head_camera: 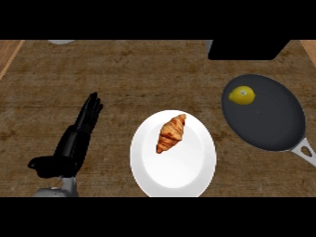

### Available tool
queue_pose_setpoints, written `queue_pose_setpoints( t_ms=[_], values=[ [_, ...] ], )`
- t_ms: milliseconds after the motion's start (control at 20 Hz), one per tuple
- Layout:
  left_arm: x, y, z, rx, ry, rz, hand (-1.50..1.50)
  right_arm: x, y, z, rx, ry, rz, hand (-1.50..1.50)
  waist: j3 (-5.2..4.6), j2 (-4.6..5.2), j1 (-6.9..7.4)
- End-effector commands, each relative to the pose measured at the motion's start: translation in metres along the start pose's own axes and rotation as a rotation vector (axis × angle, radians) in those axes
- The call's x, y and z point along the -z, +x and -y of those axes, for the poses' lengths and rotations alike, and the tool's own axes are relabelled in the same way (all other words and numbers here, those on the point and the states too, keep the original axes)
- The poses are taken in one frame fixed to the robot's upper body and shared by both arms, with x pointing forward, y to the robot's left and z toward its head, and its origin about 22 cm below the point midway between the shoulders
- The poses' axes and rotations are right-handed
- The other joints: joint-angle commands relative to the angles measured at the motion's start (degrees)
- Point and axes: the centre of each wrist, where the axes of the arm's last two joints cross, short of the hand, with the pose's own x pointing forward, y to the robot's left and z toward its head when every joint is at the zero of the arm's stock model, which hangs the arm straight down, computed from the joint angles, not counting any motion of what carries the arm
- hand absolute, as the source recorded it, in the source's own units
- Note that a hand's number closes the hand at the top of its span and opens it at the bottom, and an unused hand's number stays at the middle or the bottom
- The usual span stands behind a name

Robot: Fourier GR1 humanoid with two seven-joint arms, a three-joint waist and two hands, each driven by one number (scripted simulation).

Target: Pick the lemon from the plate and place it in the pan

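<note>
A: Lemon (242,95), small, round and yellow, sits inside our dark round metal pan (264,113), toward its far left part. It is no longer on the plate, so we judge the placing done.

B: Then which way does it lie from our hands?

A: From our left hand (85,122) it lies well off to the right and a little farther away, with the oval white plate (174,171) between. That hand is released, fingers straight and pointing away from us, grasping nothing. Being round, the lemon shows no long axis that we can name.

B: And our right hand?

A: Only a dark sliver shows at the right edge, just beside the pan's pale handle (309,155); we cannot tell what it is. Still, the pan stands on our right side.

B: What do the containers hold?

A: The pan holds only the lemon. The plate holds a brown croissant (171,134), lying lengthwise on its far half.
</note>
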Motion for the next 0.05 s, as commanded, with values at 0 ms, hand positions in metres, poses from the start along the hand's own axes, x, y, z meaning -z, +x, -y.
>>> queue_pose_setpoints(
  t_ms=[0],
  values=[
    [-0.0129,0.0073,0.0034,-0.006,-0.008,0.006,0.0,0.0016,0.0023,0.0056,-0.015,0.02,0.099,-1.5,0.03,0.02,0.28]
  ],
)
